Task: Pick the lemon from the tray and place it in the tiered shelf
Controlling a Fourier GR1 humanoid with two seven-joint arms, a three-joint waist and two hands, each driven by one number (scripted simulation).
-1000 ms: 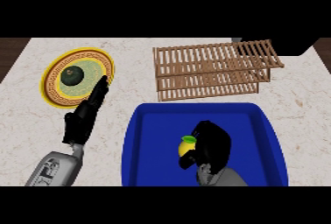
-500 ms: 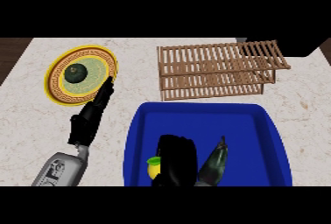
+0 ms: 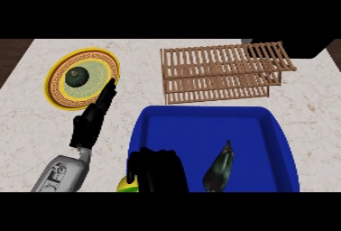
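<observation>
Down at the near-left corner of the blue tray [image 3: 273, 131], the right hand [image 3: 156, 171] has its dark fingers curled over the lemon [image 3: 126, 185], so only a yellow sliver of it peeks out at the hand's left side. From where I stand it looks held rather than just touched.

A lemon like that should be light and fairly stiff, with a waxy skin that can slide, and round enough to roll if nudged. I'd take it across its fat middle, fingers on one side and thumb on the other. So much of it is hidden that I can't tell which way its tips point or how its long axis lies.

Also in the tray, right of the hand, lies a dark eggplant [image 3: 218, 168], its long axis running toward the tray's far side and leaning slightly right.

The wooden shelf [image 3: 220, 72] stands just beyond the tray's far edge. Left of the tray, the left hand [image 3: 93, 119] rests on the counter, fingers straight and together, its tips reaching the rim of a yellow plate [image 3: 60, 90] holding a dark green fruit [image 3: 78, 76].
</observation>
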